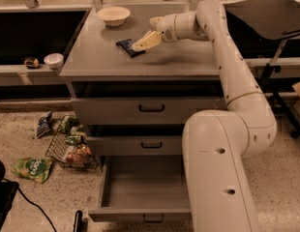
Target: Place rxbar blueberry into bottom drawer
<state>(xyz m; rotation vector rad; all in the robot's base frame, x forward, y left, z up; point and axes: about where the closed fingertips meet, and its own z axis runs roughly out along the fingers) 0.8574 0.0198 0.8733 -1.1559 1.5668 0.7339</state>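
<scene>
The rxbar blueberry point(127, 46), a small dark navy bar, lies flat on top of the grey cabinet point(92, 62), left of centre. My gripper point(142, 42) reaches in from the right and hangs just above the bar's right end, its pale fingers point(149, 39) pointing down-left at it. The bottom drawer point(140, 187) is pulled out wide open and its inside is bare. The two upper drawers are shut.
A white bowl point(113, 15) stands at the back left of the cabinet top. On the floor left of the cabinet are a wire basket of snacks point(72, 149), a green snack bag point(33, 169) and a blue-and-white bag point(43, 124). A small cup point(53, 60) sits on the left shelf.
</scene>
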